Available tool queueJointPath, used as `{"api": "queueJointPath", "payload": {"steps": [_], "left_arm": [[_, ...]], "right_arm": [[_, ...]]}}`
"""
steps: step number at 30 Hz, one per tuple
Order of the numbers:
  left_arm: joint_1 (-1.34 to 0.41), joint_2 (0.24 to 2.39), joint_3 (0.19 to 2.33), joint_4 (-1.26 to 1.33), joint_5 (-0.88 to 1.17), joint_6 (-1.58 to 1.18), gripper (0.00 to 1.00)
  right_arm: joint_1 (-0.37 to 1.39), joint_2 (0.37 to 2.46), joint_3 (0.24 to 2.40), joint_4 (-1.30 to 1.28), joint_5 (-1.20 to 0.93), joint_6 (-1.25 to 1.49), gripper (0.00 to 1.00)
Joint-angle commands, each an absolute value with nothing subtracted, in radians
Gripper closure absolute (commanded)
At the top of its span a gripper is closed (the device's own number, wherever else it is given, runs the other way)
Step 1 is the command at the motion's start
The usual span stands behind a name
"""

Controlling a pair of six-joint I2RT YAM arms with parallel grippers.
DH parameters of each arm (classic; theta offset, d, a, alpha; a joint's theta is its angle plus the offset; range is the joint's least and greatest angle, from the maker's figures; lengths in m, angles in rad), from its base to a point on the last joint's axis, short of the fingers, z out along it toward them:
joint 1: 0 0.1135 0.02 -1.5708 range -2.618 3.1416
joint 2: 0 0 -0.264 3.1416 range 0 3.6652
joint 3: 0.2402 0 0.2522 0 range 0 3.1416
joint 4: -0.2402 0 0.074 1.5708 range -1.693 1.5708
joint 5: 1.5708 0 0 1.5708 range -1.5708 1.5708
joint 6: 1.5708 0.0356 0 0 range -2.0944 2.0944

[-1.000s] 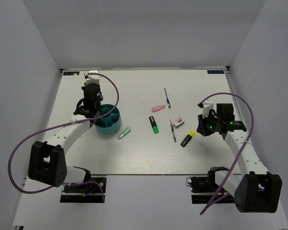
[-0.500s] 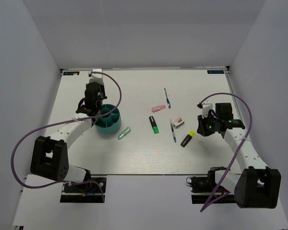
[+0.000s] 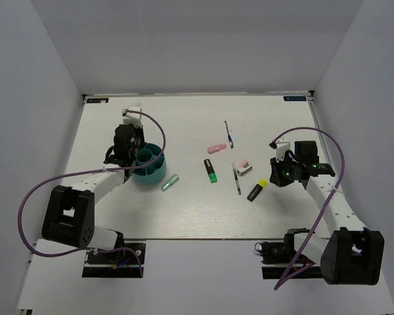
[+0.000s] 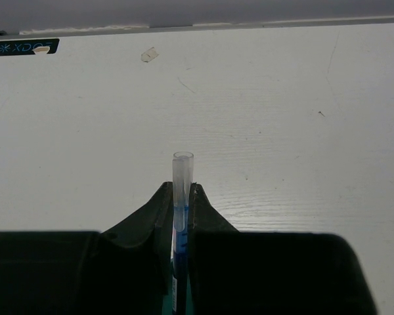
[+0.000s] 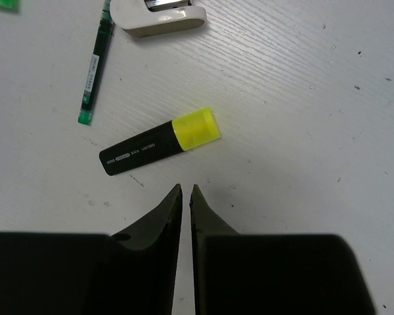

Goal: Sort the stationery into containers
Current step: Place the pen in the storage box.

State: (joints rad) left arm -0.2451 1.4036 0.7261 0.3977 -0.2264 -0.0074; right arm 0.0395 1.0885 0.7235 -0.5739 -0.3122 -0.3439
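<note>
Teal round plastic desk organiser (image 3: pixel 149 165), with a central tube and divided compartments, stands on the white tabletop (image 3: pixel 184 118). It is the reference for everything below.

- Left end effector (image 4: pixel 182 191): up over the organiser's far-left rim. Jaws are pinched on a thin pen with a clear barrel and blue core (image 4: pixel 182 172), held upright. The pen's upper end sticks out past the fingertips; its lower end is hidden.
- Mint-green marker (image 3: pixel 170 182): lies just right of the organiser, on its near side.
- Black-green highlighter (image 3: pixel 211 170): farther right.
- Pink eraser (image 3: pixel 217 148) and thin blue pen (image 3: pixel 229 134): right of the organiser and farther back.
- Thin green-tipped pen (image 5: pixel 95 62) and small white-pink piece (image 5: pixel 159 16): well right of the organiser.
- Black-yellow highlighter (image 5: pixel 159 146): farthest right of the loose items.
- Right end effector (image 5: pixel 186 191): far right of the organiser, just beyond the black-yellow highlighter. Its jaws are closed to a hairline slit with nothing between them.
</note>
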Motion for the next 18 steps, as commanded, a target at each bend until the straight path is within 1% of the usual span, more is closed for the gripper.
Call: {"api": "queueJointPath", "payload": {"steps": [1,8,11,12,13,14,15,16,17,18], "left_arm": [[-0.232,1.375,0.693,0.466,-0.178,-0.012,0.99],[-0.212,1.326,0.635,0.471,-0.173,-0.041,0.99],[-0.209,1.307,0.62,0.456,-0.205,-0.043,0.91],[-0.207,1.301,0.615,0.45,-0.209,-0.044,0.77],[-0.207,1.293,0.612,0.443,-0.216,-0.046,0.63],[-0.206,1.289,0.609,0.443,-0.219,-0.049,0.56],[-0.209,1.276,0.609,0.44,-0.224,-0.046,0.43],[-0.207,1.275,0.611,0.434,-0.225,-0.046,0.35],[-0.207,1.269,0.618,0.43,-0.229,-0.051,0.3],[-0.207,1.261,0.624,0.41,-0.232,-0.049,0.3]], "right_arm": [[0.035,1.091,0.729,-0.557,-0.311,-0.351,0.87],[0.035,1.086,0.729,-0.56,-0.319,-0.35,0.87],[0.035,1.086,0.733,-0.566,-0.325,-0.354,0.87],[0.035,1.086,0.733,-0.569,-0.334,-0.354,0.8],[0.037,1.086,0.736,-0.574,-0.336,-0.357,0.76],[0.035,1.088,0.738,-0.575,-0.339,-0.359,0.73],[0.035,1.088,0.739,-0.584,-0.347,-0.362,0.65],[0.035,1.088,0.744,-0.584,-0.348,-0.364,0.62],[0.037,1.088,0.745,-0.586,-0.35,-0.362,0.62],[0.034,1.085,0.744,-0.586,-0.351,-0.364,0.6]]}}
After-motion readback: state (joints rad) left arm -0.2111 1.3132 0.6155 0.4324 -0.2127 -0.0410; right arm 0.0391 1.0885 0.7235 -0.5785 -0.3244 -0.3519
